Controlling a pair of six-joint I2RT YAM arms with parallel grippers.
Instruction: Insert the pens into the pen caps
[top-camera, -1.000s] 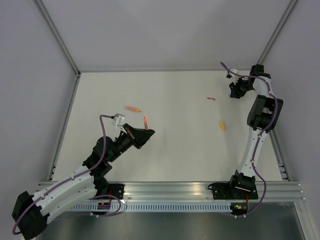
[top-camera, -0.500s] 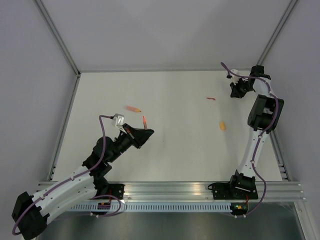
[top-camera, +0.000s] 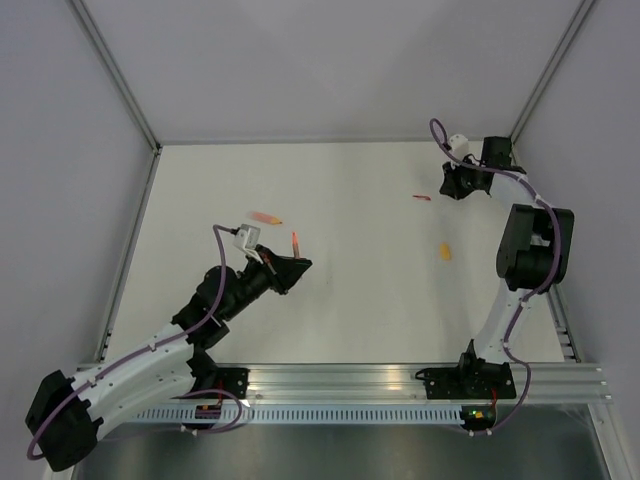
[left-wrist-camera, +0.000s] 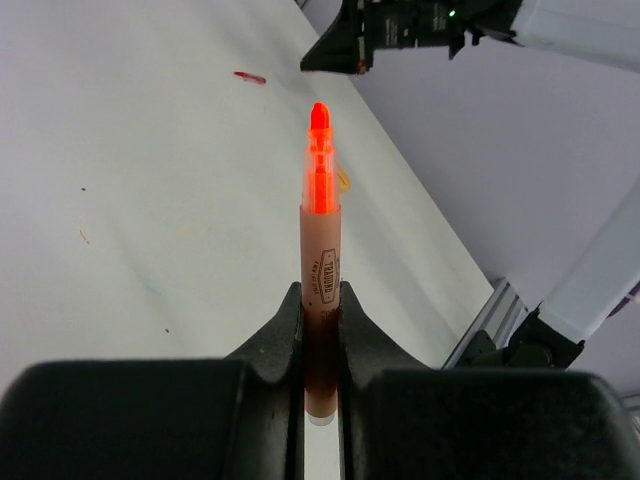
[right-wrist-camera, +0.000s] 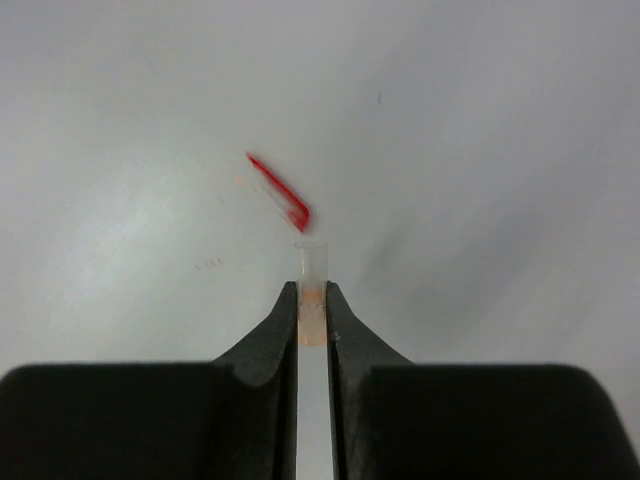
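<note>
My left gripper (top-camera: 292, 263) (left-wrist-camera: 320, 300) is shut on an orange-pink pen (left-wrist-camera: 320, 245), uncapped, its bright orange tip (top-camera: 295, 239) pointing away above the table. A second orange-pink pen (top-camera: 265, 217) lies on the table to its far left. My right gripper (top-camera: 448, 187) (right-wrist-camera: 312, 296) is shut on a short clear cap with an orange end (right-wrist-camera: 312, 285), held just above the table at the far right. A small red piece (top-camera: 422, 197) (right-wrist-camera: 280, 190) lies right in front of it. An orange cap (top-camera: 445, 251) lies on the table nearer the right arm.
The white table (top-camera: 360, 300) is bounded by grey walls and aluminium posts. The right arm (left-wrist-camera: 420, 25) shows at the top of the left wrist view. A metal rail (top-camera: 340, 380) runs along the near edge.
My right gripper has swung left toward the red piece, its wrist turned. My left gripper with the pen has barely moved.
</note>
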